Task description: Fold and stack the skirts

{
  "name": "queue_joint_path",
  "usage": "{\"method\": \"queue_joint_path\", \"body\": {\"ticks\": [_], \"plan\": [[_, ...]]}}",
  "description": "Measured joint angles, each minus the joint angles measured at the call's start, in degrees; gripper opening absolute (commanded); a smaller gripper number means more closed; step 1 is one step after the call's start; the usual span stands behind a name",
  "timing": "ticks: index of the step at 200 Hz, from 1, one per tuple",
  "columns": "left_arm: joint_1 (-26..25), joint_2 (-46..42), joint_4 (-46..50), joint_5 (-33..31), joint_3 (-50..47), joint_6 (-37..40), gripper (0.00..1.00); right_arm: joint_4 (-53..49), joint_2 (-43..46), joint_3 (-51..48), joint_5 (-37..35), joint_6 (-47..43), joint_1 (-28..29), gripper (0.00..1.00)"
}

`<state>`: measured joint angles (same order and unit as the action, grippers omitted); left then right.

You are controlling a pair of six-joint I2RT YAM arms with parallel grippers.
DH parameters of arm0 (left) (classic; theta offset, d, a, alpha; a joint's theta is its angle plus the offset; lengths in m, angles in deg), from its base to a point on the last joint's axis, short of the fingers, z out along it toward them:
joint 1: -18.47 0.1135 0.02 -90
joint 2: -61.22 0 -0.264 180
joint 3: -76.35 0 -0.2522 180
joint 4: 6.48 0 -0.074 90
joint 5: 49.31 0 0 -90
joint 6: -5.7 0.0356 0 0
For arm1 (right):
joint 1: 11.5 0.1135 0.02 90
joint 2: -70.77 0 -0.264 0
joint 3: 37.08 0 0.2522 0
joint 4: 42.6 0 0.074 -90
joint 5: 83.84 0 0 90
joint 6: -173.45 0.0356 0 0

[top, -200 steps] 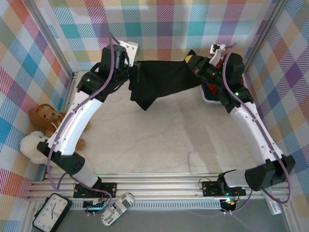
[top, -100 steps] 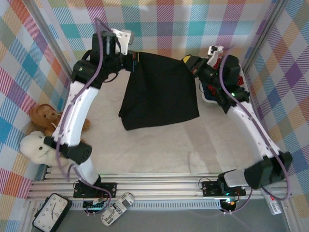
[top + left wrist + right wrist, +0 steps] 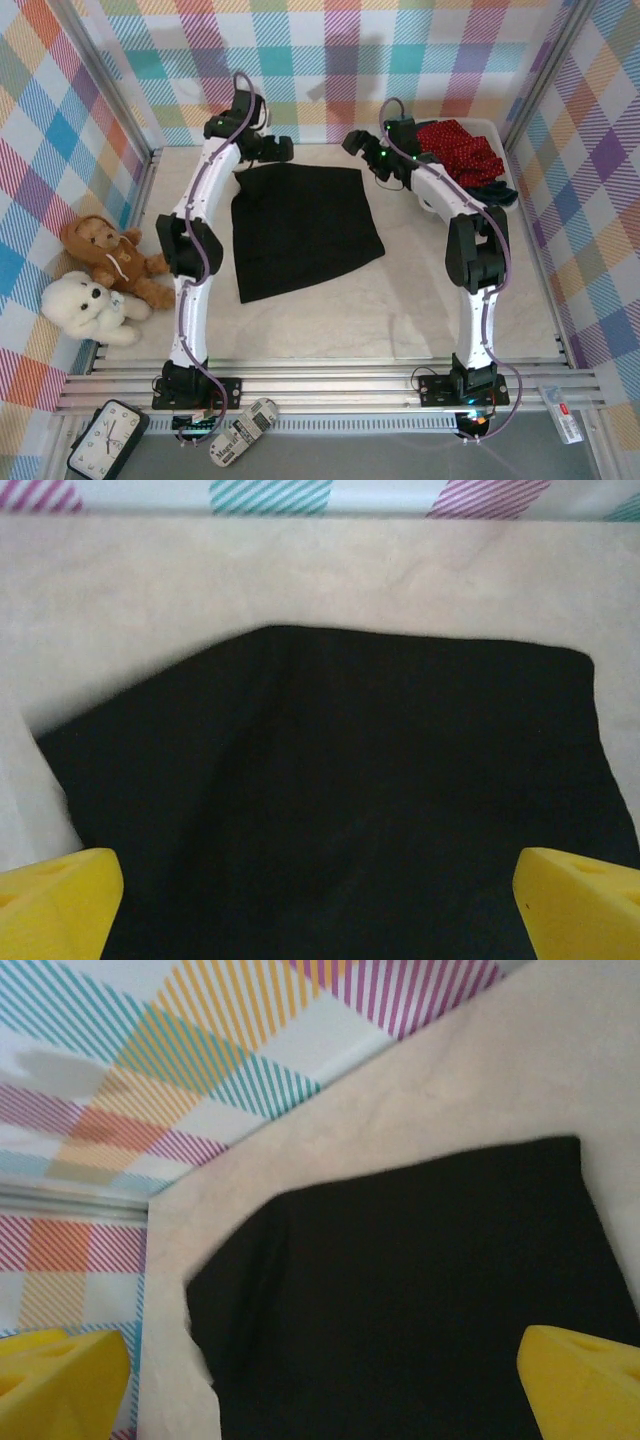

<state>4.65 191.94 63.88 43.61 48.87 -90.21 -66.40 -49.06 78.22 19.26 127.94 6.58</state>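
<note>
The plain black skirt [image 3: 300,225] lies spread flat on the table, far of centre. My left gripper [image 3: 278,149] hovers over its far left corner and my right gripper [image 3: 356,143] over its far right corner. Both are open with nothing in them. In the left wrist view the yellow fingertips [image 3: 55,900] stand wide apart above the black cloth [image 3: 340,780]. The right wrist view has the same wide spread of fingertips [image 3: 585,1380] over the skirt [image 3: 420,1280]. A red skirt with white dots [image 3: 458,146] lies heaped in the basket at the far right.
The white basket [image 3: 503,150] stands in the far right corner against the checked wall. A brown teddy bear [image 3: 105,255] and a white one [image 3: 85,305] sit at the left edge. Both arms stretch far forward over the table.
The black skirt hung stretched between both shut grippers. It has come down flat on the table, and both grippers have opened and let it go.
</note>
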Motion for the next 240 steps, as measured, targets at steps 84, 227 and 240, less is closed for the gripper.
{"method": "queue_joint_path", "body": {"ticks": [84,227,240], "plan": [[-0.02,-2.01,-4.81,0.9,-13.0,-10.78,1.0,-2.78,2.25,-15.87,-1.79,0.04,10.47,0.99],[-2.78,13.03,-12.26,-0.42,-10.71,-22.18,1.0,4.46,16.96,-42.86,-6.01,10.43,9.88,0.99],[-3.76,16.37,-11.19,0.22,-4.44,-22.16,1.0,5.57,18.78,-45.2,-6.75,12.59,9.62,0.99]]}}
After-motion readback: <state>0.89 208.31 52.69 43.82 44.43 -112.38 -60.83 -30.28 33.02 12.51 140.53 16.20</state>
